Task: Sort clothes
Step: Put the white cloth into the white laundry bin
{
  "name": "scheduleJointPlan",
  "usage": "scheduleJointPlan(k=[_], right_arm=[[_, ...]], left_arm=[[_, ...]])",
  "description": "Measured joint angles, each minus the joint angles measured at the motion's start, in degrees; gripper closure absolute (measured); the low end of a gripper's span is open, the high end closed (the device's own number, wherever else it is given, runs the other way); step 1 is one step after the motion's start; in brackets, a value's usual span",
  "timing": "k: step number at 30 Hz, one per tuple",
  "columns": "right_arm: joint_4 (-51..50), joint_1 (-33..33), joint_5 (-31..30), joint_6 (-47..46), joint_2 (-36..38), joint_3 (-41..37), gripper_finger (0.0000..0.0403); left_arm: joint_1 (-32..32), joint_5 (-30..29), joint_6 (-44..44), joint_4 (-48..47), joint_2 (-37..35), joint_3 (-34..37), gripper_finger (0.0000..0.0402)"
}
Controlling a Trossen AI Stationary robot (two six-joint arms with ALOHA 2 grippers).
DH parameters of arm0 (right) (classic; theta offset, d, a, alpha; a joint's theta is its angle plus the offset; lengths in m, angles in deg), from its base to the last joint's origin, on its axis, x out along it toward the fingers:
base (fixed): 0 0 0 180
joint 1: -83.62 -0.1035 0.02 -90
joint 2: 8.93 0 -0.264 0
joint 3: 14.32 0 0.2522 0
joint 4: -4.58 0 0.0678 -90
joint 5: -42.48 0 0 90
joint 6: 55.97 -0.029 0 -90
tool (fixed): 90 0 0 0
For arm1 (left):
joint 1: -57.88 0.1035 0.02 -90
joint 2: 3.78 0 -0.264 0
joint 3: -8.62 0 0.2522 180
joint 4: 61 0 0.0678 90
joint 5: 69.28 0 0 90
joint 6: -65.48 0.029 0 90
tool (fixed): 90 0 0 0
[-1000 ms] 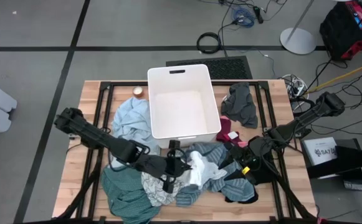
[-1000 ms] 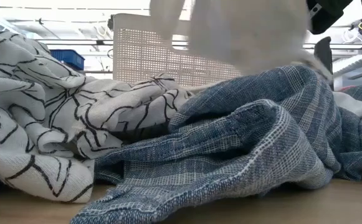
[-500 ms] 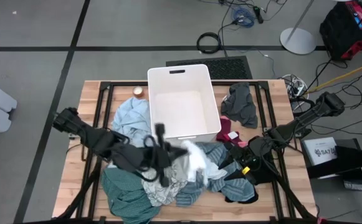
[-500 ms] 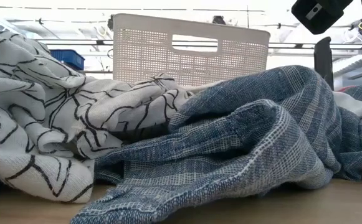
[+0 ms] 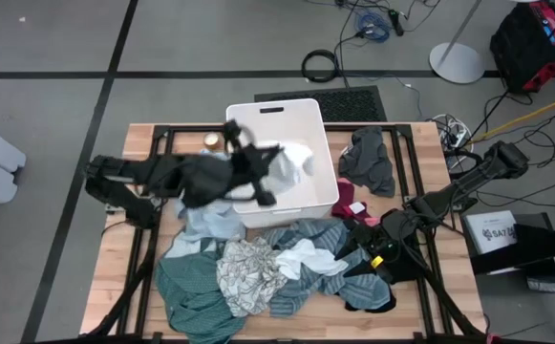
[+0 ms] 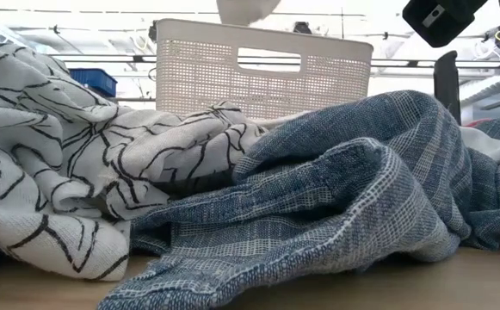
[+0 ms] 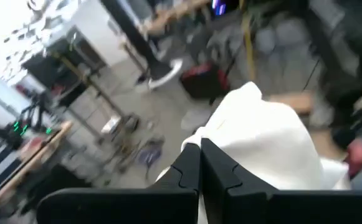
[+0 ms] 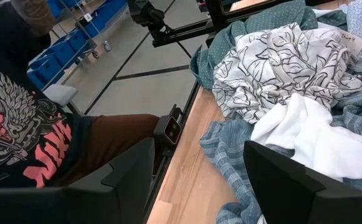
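Observation:
My left gripper (image 5: 261, 161) is shut on a white garment (image 5: 293, 162) above the white bin (image 5: 275, 105); the low view shows the garment's lower end (image 6: 246, 9) over the bin's wall (image 6: 258, 77). The other clothes lie heaped on the near half of the table: teal green (image 5: 189, 296), grey patterned (image 5: 246, 275), blue-grey striped (image 5: 301, 287), another white piece (image 5: 308, 256) and light blue (image 5: 210, 222). A dark grey piece (image 5: 368, 158) and a maroon one (image 5: 347, 204) lie right of the bin. My right gripper (image 8: 199, 186) waits open at the heap's right side. My left gripper pinches a bunched part of the white garment (image 7: 221, 134) between its two shut fingers (image 7: 190, 163). The fingers reach nearly level from the table's left. The garment billows out past the fingertips, lifted clear of the table and over the bin.
A small round brown thing (image 5: 211, 141) lies left of the bin. A black piece (image 5: 365, 294) lies under my right arm. A person in a black printed shirt (image 8: 19, 137) stands off the table's near side. Bare wood (image 5: 115, 258) shows at the near left.
My left gripper has risen from the heap and swung toward the far edge until it is over the bin, tipping from pointing down to nearly level. It stayed shut, and the white garment came up clear of the pile with it.

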Motion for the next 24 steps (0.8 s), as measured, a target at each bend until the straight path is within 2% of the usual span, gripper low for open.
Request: scheduleJointPlan(k=[2, 6, 13, 16, 20, 24], right_arm=[[0.0, 0.0, 0.0, 0.0, 0.0, 0.0, 0.0167], [0.0, 0.0, 0.0, 0.0, 0.0, 0.0, 0.0167], [-1.8, 0.0, 0.0, 0.2, 0.0, 0.0, 0.0167], [-2.6, 0.0, 0.0, 0.2, 0.0, 0.0, 0.0167], [-3.1, 0.0, 0.0, 0.3, 0.0, 0.0, 0.0167], [-3.1, 0.0, 0.0, 0.8, 0.0, 0.0, 0.0167]], left_arm=[[4.8, 4.8, -3.5, -4.1, 0.0, 0.0, 0.0400], [15.7, 18.6, -10.8, -10.3, 0.1, 0.0, 0.0400], [29.2, 32.3, -17.1, -12.5, 0.1, -0.1, 0.0400], [32.9, 38.7, -20.8, -14.5, 0.1, 0.9, 0.0400], [35.3, 42.8, -22.8, -17.4, 0.2, 2.7, 0.0400], [36.1, 43.7, -23.5, -17.5, 0.2, 5.3, 0.0400]])
